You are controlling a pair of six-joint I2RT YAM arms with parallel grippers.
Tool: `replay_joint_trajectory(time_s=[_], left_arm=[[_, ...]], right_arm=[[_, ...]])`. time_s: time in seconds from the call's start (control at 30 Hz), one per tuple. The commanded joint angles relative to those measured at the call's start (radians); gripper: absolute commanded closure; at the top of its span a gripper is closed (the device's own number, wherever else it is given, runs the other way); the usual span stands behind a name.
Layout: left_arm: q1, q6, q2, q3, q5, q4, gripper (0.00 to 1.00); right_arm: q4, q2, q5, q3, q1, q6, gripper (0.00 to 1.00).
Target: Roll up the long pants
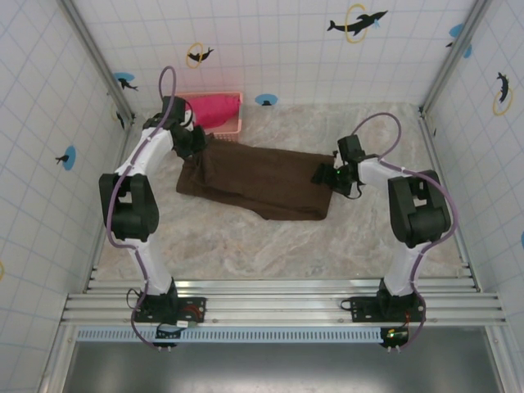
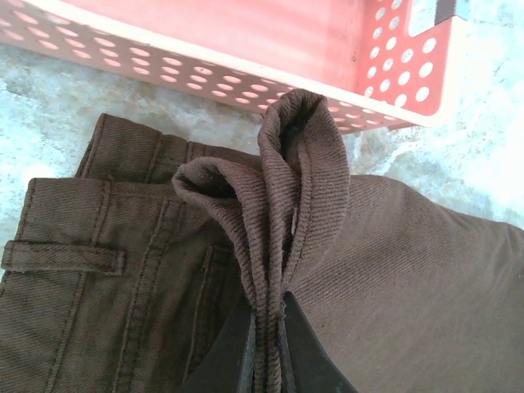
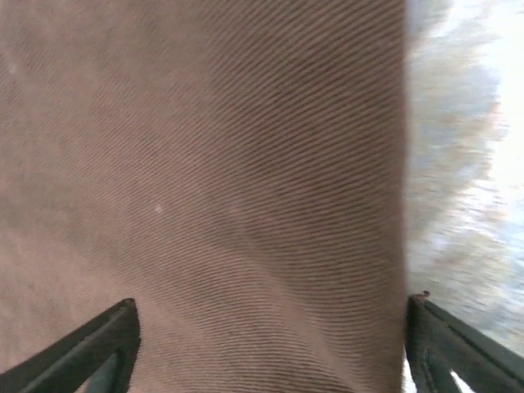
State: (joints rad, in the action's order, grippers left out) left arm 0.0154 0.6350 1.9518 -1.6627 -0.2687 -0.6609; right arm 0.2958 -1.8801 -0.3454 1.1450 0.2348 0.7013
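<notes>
Fingers (image 2: pixel 307 367) astride ribbed pants (image 2: pixel 393 270) (bunched)

Brown long pants (image 1: pixel 260 182) lie apparently folded, waistband bunched.

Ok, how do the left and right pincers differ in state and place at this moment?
The left pincer is shut on a raised fold of the long pants; the right pincer is open wide over flat fabric. The left one is at the waistband end beside the pink basket; the right one is at the opposite end, by the cloth's edge. Both are at the pants, one per end.
</notes>
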Motion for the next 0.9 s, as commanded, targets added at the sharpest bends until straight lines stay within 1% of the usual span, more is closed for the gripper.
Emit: replay_joint_trajectory(time_s=[0.0,0.03,0.13,0.17,0.27,0.33,0.37,0.47,0.57,0.7,0.8,0.87], left_arm=[[0.013,-0.027,-0.030,0.005,0.035,-0.024,1.00],[0.013,-0.029,-0.029,0.003,0.035,-0.027,1.00],[0.015,-0.037,-0.028,0.001,0.045,-0.039,1.00],[0.015,-0.040,-0.029,0.003,0.045,-0.040,1.00],[0.018,-0.049,-0.033,0.013,0.056,-0.051,1.00],[0.021,-0.056,-0.037,0.023,0.066,-0.059,1.00],[0.024,-0.057,-0.040,0.029,0.067,-0.060,1.00],[0.031,-0.069,-0.046,0.048,0.071,-0.064,1.00],[0.038,-0.075,-0.049,0.066,0.072,-0.065,1.00],[0.036,-0.055,-0.050,0.110,0.021,-0.035,1.00],[0.019,-0.026,-0.075,0.191,0.010,0.009,1.00],[0.004,-0.021,-0.090,0.243,0.025,0.025,1.00]], right_arm=[[-0.069,-0.037,-0.083,-0.042,0.017,0.059,0.26],[-0.077,-0.040,-0.088,-0.053,0.016,0.067,0.38],[-0.067,-0.041,-0.078,-0.070,0.014,0.065,0.93],[-0.064,-0.034,-0.068,-0.077,0.011,0.063,1.00],[-0.032,0.008,-0.032,-0.090,-0.007,0.024,1.00],[0.105,0.035,0.038,-0.059,-0.019,-0.057,1.00],[0.144,0.043,0.070,-0.049,-0.029,-0.089,1.00],[0.247,0.076,0.111,-0.043,-0.082,-0.165,1.00],[0.305,0.112,0.141,-0.061,-0.144,-0.218,1.00],[0.367,0.141,0.162,-0.081,-0.207,-0.289,1.00],[0.387,0.168,0.186,-0.104,-0.240,-0.316,1.00],[0.393,0.183,0.192,-0.114,-0.264,-0.324,1.00]])
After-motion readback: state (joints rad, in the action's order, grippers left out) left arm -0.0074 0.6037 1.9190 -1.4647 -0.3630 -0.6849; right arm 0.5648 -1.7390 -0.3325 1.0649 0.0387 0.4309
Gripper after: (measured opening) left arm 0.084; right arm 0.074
